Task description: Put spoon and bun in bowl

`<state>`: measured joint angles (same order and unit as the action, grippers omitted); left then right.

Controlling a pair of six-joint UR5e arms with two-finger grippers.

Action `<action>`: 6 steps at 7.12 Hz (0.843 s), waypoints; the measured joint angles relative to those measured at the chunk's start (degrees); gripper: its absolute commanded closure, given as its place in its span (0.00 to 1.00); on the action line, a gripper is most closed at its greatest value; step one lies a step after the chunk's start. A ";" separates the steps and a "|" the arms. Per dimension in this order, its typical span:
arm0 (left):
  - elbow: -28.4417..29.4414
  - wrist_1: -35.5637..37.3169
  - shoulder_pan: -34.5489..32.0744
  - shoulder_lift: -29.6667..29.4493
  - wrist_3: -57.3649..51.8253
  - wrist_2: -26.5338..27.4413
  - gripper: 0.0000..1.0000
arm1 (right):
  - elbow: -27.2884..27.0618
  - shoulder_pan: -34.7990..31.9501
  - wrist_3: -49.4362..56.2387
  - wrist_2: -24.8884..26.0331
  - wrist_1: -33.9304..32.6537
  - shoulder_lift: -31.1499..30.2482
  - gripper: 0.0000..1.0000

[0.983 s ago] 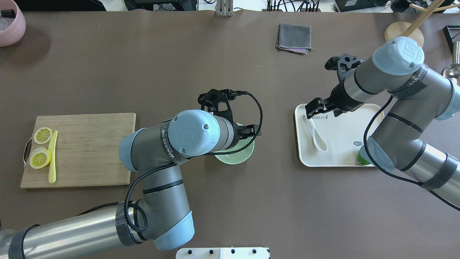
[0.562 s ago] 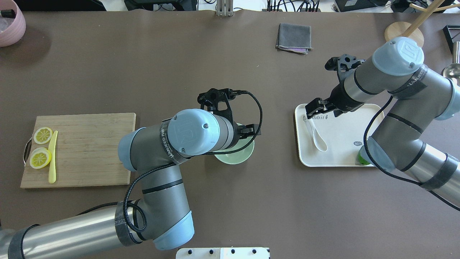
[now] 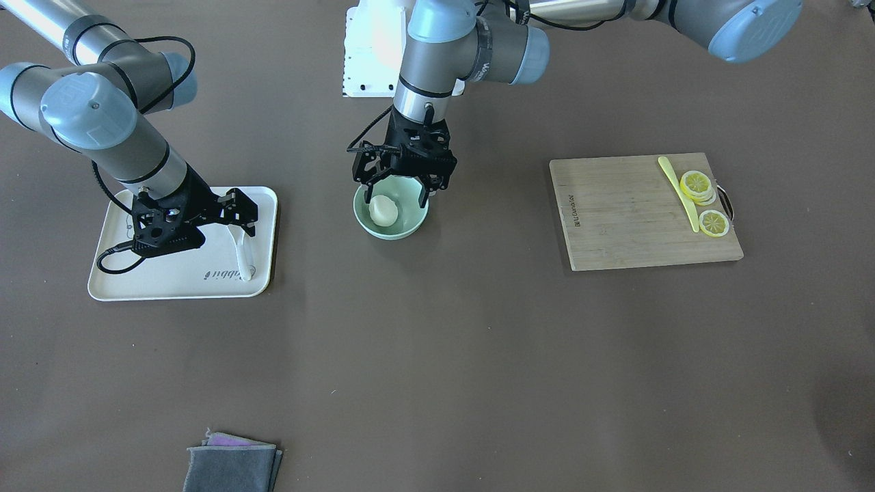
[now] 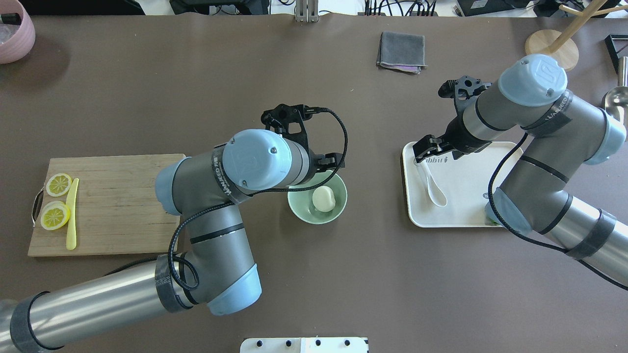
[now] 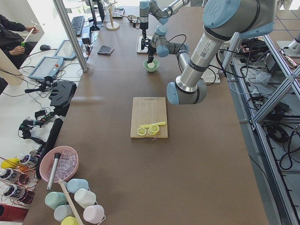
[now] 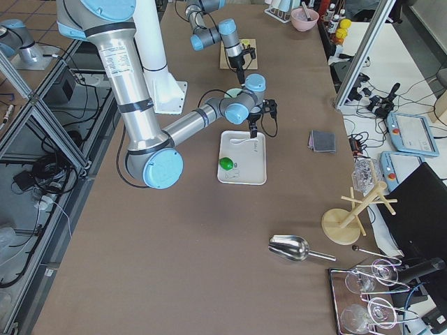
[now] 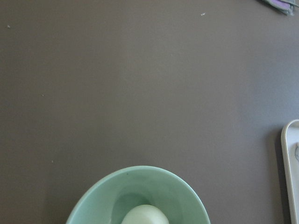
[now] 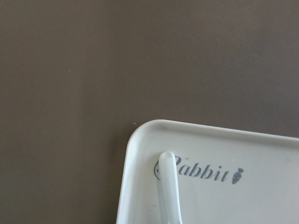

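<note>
Jaws apart, the left gripper (image 3: 396, 194) hangs over the bowl (image 4: 300, 211), where the soft, light bun (image 4: 323, 199) already lies. Rightward, the spoon (image 4: 434, 189) lies on the tray (image 4: 466, 216): stiff, glossy, probably slippery, best pinched across its thick handle, where the right gripper (image 4: 423, 153) hovers, jaws apart.

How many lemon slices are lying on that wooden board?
3, it seems. One lemon slice lies alone beside the yellow knife; two more overlap further along it, the top slice largely hiding the lower slice, so overhead only 2 show.
</note>
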<state>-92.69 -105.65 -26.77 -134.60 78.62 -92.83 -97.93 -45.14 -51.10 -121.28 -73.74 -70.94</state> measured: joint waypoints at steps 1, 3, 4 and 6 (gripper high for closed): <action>-0.25 0.15 -3.42 0.07 -2.57 -3.55 0.02 | 1.17 0.59 0.29 0.84 0.00 0.36 0.00; -0.31 0.18 -9.95 0.30 -7.58 -10.27 0.02 | 2.46 2.12 0.38 1.39 0.00 0.79 0.02; -0.33 0.05 -11.75 0.72 -9.20 -11.86 0.02 | 2.75 3.07 0.42 2.09 -0.03 0.90 0.23; -0.37 -0.27 -13.91 1.59 -10.85 -14.36 0.02 | 3.31 4.21 0.56 3.75 -0.08 1.03 0.31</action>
<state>-93.06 -105.92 -40.68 -133.01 67.77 -107.19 -94.62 -40.93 -50.54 -117.53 -73.82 -69.91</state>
